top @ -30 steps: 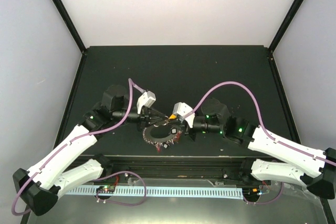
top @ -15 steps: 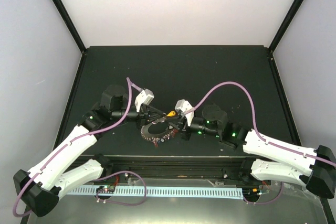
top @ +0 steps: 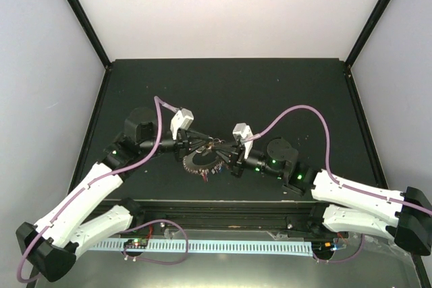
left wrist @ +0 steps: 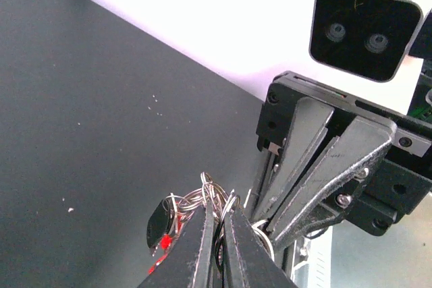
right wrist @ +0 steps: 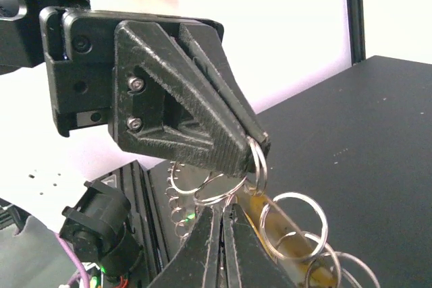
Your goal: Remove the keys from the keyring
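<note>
1. Table [top: 283, 85]: dark top. Both arms reach in and meet near its front-centre edge.
2. L arm [top: 88, 193] comes in from the left, R arm [top: 358, 193] from the right, tips just beside each other.
3. L gripper [top: 206, 144]: jaws together, clamped on a wire loop of the keyring. The R wrist view shows the loop pinched at its tip.
4. R gripper [top: 225, 154]: fingers pressed together, no gap. Can't tell whether they pinch a loop or a key; wire lies right against them.
5. Keys [top: 202, 172]: spiky wreath, below and between the two tips. Resting on the table or hanging, can't tell.
6. Keyring [left wrist: 202, 197]: tangle of silvery loops right at the L fingertips. Small linked rings [right wrist: 295, 216] sit just beside the R fingers.
7. Red-headed key [left wrist: 164, 241] and yellowish piece [right wrist: 270, 208]: both in the bunch.
8. Progress, my read: approx. nil done. Every key I can make out is in the bunch, none lies apart. You've got the ring gripped, so the hold is sorted. Left to do: spread a coil, slide a key off, repeat for the lot.
</note>
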`<state>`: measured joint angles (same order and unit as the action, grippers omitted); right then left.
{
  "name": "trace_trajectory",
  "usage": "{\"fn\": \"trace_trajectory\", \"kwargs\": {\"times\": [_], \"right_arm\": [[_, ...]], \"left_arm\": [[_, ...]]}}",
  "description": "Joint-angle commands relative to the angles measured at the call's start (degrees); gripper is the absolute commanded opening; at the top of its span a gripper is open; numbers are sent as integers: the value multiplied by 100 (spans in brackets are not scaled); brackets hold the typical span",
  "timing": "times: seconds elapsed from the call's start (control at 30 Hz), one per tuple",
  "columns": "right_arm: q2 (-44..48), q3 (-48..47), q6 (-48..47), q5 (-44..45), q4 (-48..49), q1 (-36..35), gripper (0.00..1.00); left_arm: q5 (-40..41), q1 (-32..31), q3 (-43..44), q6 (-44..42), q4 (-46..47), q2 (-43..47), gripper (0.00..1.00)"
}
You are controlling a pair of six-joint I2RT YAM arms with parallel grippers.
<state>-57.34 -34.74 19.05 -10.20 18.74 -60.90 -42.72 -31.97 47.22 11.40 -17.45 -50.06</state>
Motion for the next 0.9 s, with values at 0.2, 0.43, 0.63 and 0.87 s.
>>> {"fn": "trace_trajectory", "kwargs": {"times": [0.2,0.43,0.63,0.87], "right_arm": [[-104,177,276,-556,309,-246,1],[46,246,319,-328,394,-246,1],[753,161,-47,1465,-1013,-57,1],[612,446,940,1605,-2490,1868,1]], "left_arm": [[48,321,-82,581,1284,512,2],[103,549,-50,471,1127,516,2],[1727,625,119,32,288,678,1],[2416,766,51,77,169,688,1]]}}
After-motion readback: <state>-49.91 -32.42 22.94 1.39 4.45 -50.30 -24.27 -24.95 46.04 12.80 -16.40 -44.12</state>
